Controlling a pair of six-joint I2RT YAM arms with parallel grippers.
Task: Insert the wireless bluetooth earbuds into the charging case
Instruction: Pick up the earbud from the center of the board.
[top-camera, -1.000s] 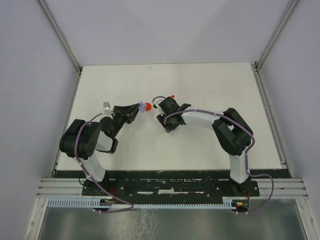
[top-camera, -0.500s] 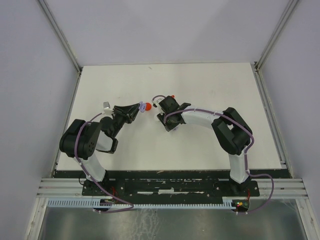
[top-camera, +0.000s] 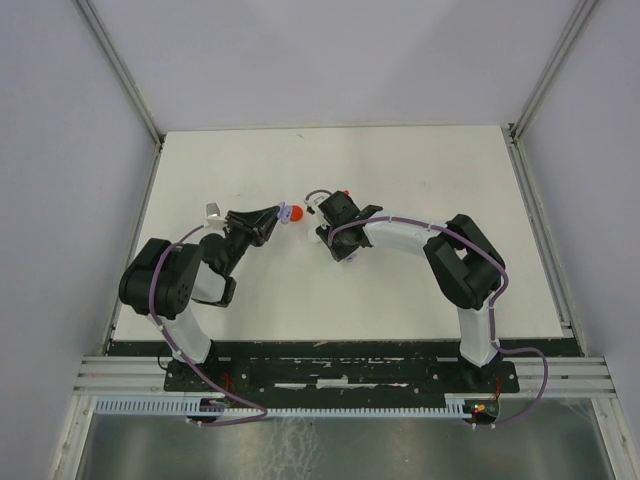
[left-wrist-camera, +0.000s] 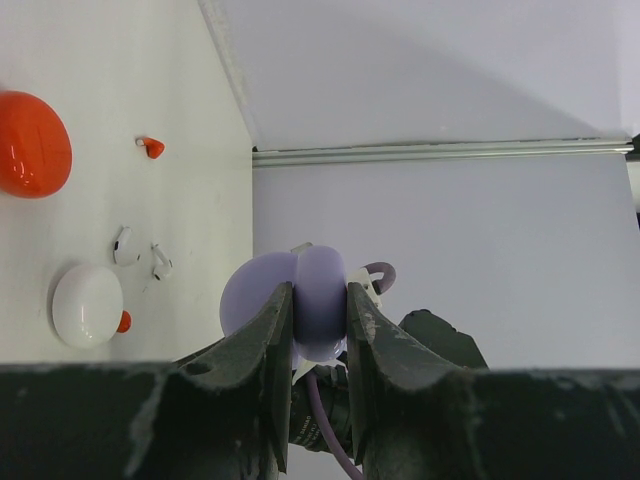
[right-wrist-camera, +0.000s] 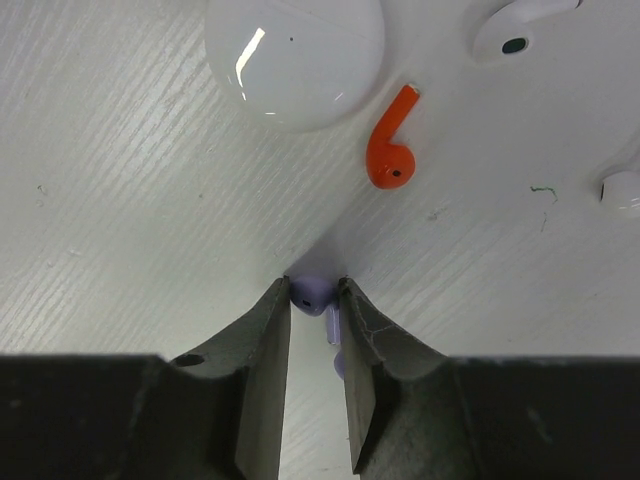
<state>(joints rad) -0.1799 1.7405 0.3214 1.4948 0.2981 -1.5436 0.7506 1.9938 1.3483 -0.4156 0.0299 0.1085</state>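
My left gripper (left-wrist-camera: 320, 305) is shut on a lavender charging case (left-wrist-camera: 300, 285), held above the table; in the top view it sits left of centre (top-camera: 278, 215). My right gripper (right-wrist-camera: 314, 295) points down at the table, its fingertips (right-wrist-camera: 277, 300) pressed on both sides of a lavender earbud (right-wrist-camera: 312, 292) that lies on the white surface. A red earbud (right-wrist-camera: 390, 150) and two white earbuds (right-wrist-camera: 515, 35) (right-wrist-camera: 622, 190) lie just beyond it. The right gripper's tips are hidden under its wrist in the top view.
A white case (right-wrist-camera: 295, 55) lies closed ahead of the right gripper. A red case (left-wrist-camera: 30, 143) and another red earbud (left-wrist-camera: 152, 147) lie farther out on the white table (top-camera: 420, 180). Grey walls enclose the table on three sides.
The right jaws have narrowed onto the lavender earbud, and the right wrist has shifted slightly. The left gripper and its case have not moved.
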